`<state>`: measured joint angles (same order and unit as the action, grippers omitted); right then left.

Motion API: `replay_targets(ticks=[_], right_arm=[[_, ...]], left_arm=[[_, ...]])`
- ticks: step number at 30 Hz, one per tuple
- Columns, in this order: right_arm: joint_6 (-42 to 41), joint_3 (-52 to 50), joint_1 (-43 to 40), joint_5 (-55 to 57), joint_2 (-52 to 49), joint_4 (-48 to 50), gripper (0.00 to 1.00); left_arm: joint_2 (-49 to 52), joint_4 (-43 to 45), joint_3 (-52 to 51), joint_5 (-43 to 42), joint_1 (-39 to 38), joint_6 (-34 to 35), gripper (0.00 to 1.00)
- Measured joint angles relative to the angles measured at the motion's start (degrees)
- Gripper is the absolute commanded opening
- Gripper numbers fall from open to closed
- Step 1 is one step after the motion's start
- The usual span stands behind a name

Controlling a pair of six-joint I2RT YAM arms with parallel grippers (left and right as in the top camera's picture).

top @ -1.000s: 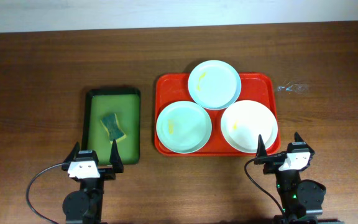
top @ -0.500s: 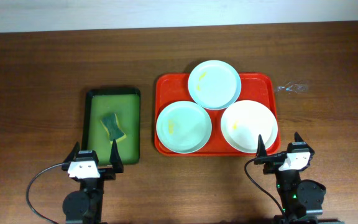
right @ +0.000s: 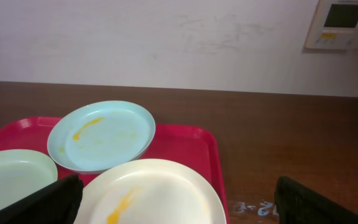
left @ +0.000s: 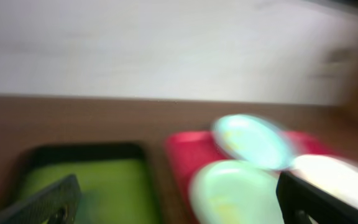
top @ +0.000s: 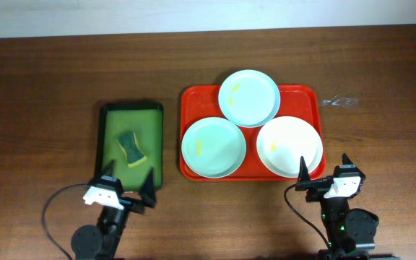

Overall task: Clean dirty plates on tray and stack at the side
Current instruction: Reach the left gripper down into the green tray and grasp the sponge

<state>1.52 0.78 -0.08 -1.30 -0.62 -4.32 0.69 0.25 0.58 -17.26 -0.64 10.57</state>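
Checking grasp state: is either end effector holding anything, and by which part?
Nothing held: left end effector and right end effector both open, empty; sponge lies in the green tray.

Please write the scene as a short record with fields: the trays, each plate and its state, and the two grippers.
red tray: holds three plates
far plate: mint-blue, yellow smear, overhangs the tray's far rim
left plate: mint-blue, yellow smear
white plate: yellow smear
green tray: holds a sponge
left gripper: open, empty, at the green tray's near edge
right gripper: open, empty, by the white plate
stack at the side: none yet
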Motion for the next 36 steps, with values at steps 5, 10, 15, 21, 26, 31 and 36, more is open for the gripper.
replay_targets(ticks=[5,10,15,21,26,31,36], right_arm=[[0.0,0.0,0.0,0.0,0.0,0.0,0.99],[0.0,0.0,0.0,0.0,0.0,0.0,0.98],[0.0,0.0,0.0,0.0,0.0,0.0,0.98],[0.0,0.0,0.0,0.0,-0.1,0.0,0.98],[0.0,0.0,0.0,0.0,-0.1,0.0,0.98],[0.0,0.0,0.0,0.0,-0.1,0.0,0.98],[0.0,0.0,0.0,0.0,-0.1,0.0,0.98]], left_arm=[[-0.2,36.9,0.7,-23.1,0.0,12.2,0.99],[5.0,13.2,16.3,-14.1,0.1,10.1,0.99],[36.8,-36.1,53.8,-8.8,0.1,0.7,0.99],[60.2,-59.8,73.3,7.3,0.1,4.5,0.99],[72.2,-64.0,75.3,14.4,0.1,9.9,0.99],[82.9,-62.5,75.3,14.3,0.1,10.4,0.99],[92.6,-57.1,75.4,14.5,0.1,10.8,0.77]])
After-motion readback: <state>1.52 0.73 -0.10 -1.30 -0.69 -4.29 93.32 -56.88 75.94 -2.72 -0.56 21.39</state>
